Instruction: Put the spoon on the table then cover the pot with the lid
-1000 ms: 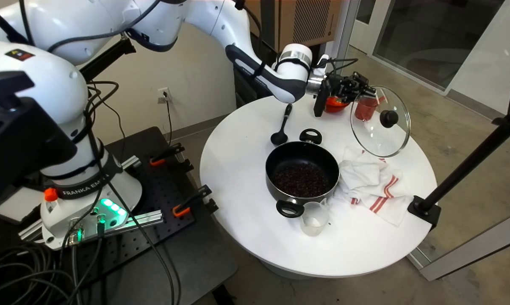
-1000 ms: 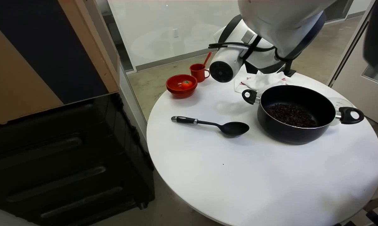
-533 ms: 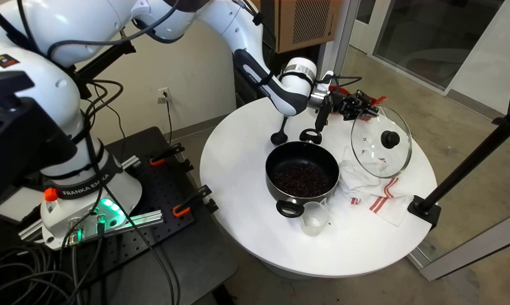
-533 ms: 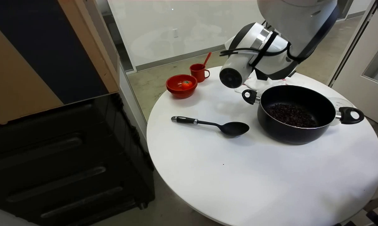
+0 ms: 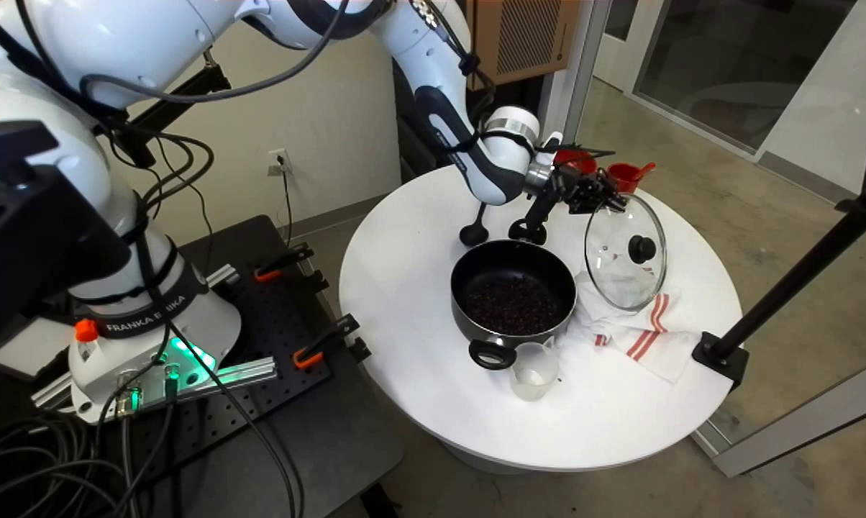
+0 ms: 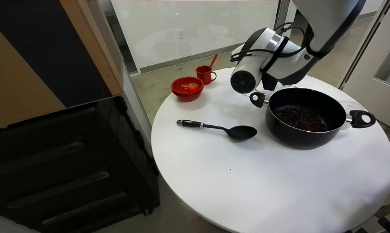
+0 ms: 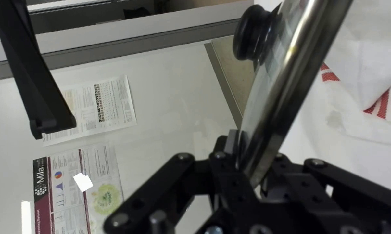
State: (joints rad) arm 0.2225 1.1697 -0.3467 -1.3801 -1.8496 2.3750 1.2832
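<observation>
Round and white, the table (image 6: 263, 187) stands before a pale wall (image 6: 208, 22). Low in the wrist view, your claw (image 7: 252, 159) is clamped on the metal rim (image 7: 293, 87) of the lid (image 5: 618, 252), which hangs steeply tilted beside the uncovered pot (image 6: 290, 138), above the striped towel (image 5: 656, 331); whether its lower edge touches the towel cannot be told. Expect a stiff, smooth and breakable glass disc, probably of moderate weight; pinched at its edge, it may swivel in your grip as you level it. Its dark knob (image 5: 641, 249) would likely offer you a better-balanced hold. Within the pot lies a layer of dark, bean-like pieces (image 6: 301, 119). A translucent cup (image 5: 533, 374) stands just beside it, contents unclear. On the table, nearby, rests the spoon (image 6: 237, 132), so only the covering should remain. Toward the table's edge, note a red bowl (image 6: 182, 84) containing a tomato-like item (image 6: 192, 87), and a red mug (image 6: 203, 73) holding a red utensil (image 6: 213, 61).
</observation>
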